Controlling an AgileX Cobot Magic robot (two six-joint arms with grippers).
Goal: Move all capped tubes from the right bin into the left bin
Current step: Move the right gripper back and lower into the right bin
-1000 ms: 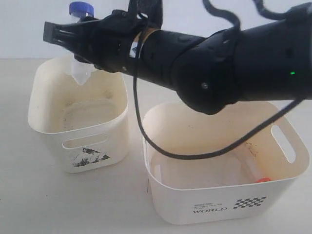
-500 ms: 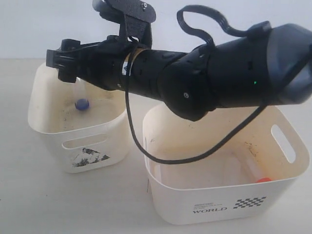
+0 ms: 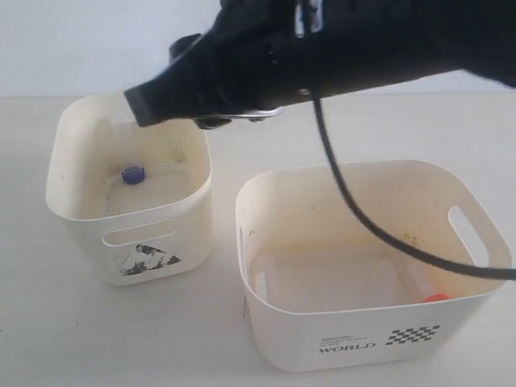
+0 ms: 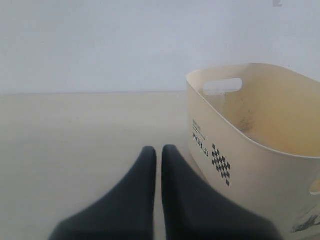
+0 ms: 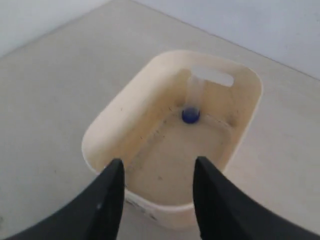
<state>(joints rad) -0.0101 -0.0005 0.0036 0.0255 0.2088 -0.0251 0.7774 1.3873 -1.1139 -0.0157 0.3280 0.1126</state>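
exterior view reads "world" on right bin (image 3: 290, 322); right fingers (image 5: 107, 200) apart, left fingers (image 4: 132, 200) together.

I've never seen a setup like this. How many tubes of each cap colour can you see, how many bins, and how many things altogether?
Blue-capped tube: 1, inside the narrower bin
Orange-red-capped tube: 1, inside the wider WORLD bin
Bins: 2
Total: 4 things. Any other clear tube in the wider bin is too faint to tell.
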